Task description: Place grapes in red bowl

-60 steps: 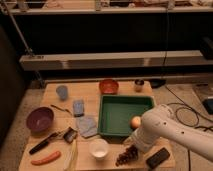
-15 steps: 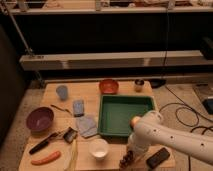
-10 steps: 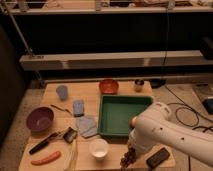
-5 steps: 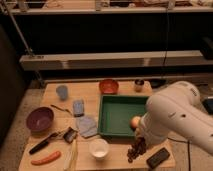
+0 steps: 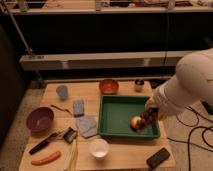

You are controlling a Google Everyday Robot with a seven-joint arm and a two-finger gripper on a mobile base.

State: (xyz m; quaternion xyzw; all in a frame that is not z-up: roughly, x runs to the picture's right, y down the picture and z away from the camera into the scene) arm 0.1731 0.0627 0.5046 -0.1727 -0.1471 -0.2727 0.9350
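Observation:
The grapes, a dark purple-brown bunch, hang from my gripper, which is shut on them above the right part of the green tray. The bunch dangles just over a round yellow-orange fruit lying in the tray. My white arm reaches in from the right. The red bowl stands at the back of the table, just behind the tray's far edge and left of the gripper.
A purple bowl sits at the left and a white bowl near the front. A blue cup, blue sponges, a brush, a sausage, a dark block and a small jar lie around. Cables trail off the right.
The grapes have been lifted off the table's front and carried up and back over the green tray. The arm has swung upward and to the right.

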